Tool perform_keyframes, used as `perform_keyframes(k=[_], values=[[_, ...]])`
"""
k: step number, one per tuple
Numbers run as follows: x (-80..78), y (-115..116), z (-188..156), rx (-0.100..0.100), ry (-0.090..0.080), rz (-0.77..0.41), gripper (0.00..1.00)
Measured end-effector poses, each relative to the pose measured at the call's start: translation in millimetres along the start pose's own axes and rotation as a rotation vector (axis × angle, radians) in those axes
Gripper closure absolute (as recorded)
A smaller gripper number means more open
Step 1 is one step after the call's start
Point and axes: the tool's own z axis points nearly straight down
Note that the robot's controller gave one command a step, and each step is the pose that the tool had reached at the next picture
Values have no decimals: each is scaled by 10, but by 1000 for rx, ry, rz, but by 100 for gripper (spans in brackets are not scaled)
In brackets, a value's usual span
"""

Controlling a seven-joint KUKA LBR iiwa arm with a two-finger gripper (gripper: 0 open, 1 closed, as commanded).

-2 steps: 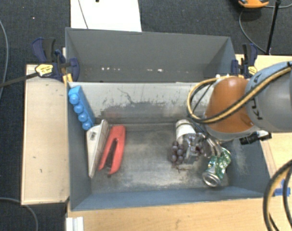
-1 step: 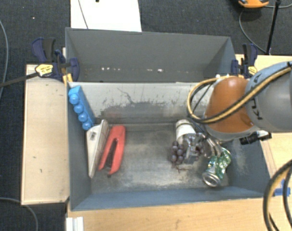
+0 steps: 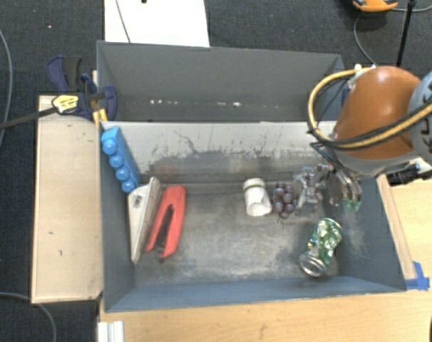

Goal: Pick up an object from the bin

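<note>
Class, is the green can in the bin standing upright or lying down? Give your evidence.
Lying down: the can is stretched out lengthwise, its round silver end facing sideways, not up.

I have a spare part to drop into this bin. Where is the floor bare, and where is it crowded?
The widest bare bin floor lies between the red tool and the crushed green can, below the small white cup in the view. Crowded: upper right, where that cup, the purple grapes and the gripper cluster.
</note>
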Motion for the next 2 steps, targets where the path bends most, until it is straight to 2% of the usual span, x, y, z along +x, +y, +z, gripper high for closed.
perform_keyframes(k=[1,2], values=[[1,0,1,0,0,0,100],[-11,-80,-1566,0,-6,73,100]])
